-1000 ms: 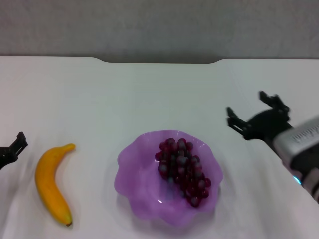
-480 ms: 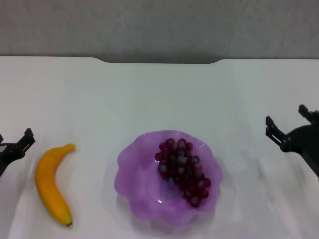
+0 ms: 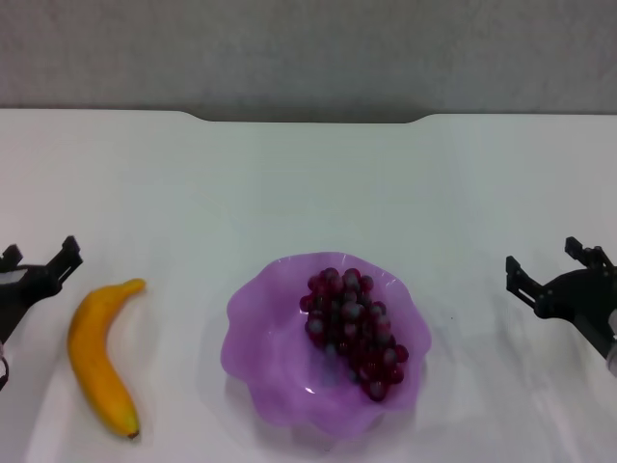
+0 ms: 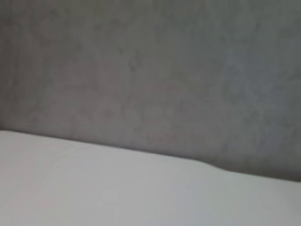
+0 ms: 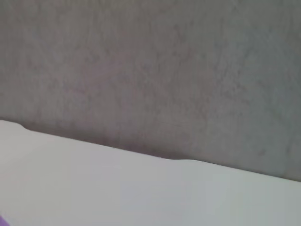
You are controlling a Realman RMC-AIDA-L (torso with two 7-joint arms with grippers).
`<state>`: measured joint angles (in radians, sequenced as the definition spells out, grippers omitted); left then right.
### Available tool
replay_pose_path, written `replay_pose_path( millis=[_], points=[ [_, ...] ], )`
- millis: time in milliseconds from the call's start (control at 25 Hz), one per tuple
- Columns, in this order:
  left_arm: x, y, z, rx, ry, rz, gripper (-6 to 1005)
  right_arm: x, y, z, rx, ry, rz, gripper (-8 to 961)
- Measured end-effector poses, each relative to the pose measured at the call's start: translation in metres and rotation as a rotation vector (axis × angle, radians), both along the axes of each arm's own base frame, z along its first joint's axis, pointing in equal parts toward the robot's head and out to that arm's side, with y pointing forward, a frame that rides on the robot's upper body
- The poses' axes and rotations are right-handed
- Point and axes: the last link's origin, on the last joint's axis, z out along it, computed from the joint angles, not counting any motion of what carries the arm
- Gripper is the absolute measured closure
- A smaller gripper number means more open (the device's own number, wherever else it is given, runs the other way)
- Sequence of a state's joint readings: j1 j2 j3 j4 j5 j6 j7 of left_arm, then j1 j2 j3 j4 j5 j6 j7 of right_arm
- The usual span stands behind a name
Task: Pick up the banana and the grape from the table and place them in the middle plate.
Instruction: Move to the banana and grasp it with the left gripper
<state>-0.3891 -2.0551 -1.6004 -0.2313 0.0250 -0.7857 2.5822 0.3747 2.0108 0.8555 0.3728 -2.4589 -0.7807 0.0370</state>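
Observation:
In the head view the purple scalloped middle plate sits at the front centre of the white table. The bunch of dark red grapes lies inside it. The yellow banana lies on the table to the left of the plate. My left gripper is open at the left edge, just left of the banana's upper end and apart from it. My right gripper is open and empty at the right edge, well right of the plate. The wrist views show only table and wall, with a bit of the plate in the right one.
A grey wall stands behind the table's notched far edge. The wall also shows in the left wrist view and in the right wrist view.
My right gripper has pulled back from near the plate toward the right edge and dropped lower. My left gripper has come in from the left edge toward the banana.

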Motion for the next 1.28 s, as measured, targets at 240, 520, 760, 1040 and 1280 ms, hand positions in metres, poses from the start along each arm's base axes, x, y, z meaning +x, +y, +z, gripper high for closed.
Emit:
replay_pose_path(
  millis=[240, 520, 760, 1040, 1280],
  points=[
    [0.023, 0.011, 0.001, -0.010, -0.031, -0.089, 105, 0.002, -0.001, -0.001, -0.008, -0.011, -0.004, 49],
    [0.066, 0.022, 0.025, -0.062, 0.104, -0.055, 105, 0.003, -0.001, -0.001, -0.012, -0.017, -0.004, 49],
    [0.093, 0.021, 0.029, -0.160, 0.328, 0.182, 105, 0.001, 0.000, -0.001, -0.016, -0.014, 0.001, 49],
    [0.124, 0.017, 0.023, -0.439, 0.391, 0.397, 105, 0.001, 0.000, -0.002, -0.018, -0.011, 0.002, 50],
    [0.138, 0.024, 0.037, -0.529, 0.373, 0.541, 106, -0.001, -0.001, -0.007, -0.044, -0.017, 0.001, 50]
  ],
)
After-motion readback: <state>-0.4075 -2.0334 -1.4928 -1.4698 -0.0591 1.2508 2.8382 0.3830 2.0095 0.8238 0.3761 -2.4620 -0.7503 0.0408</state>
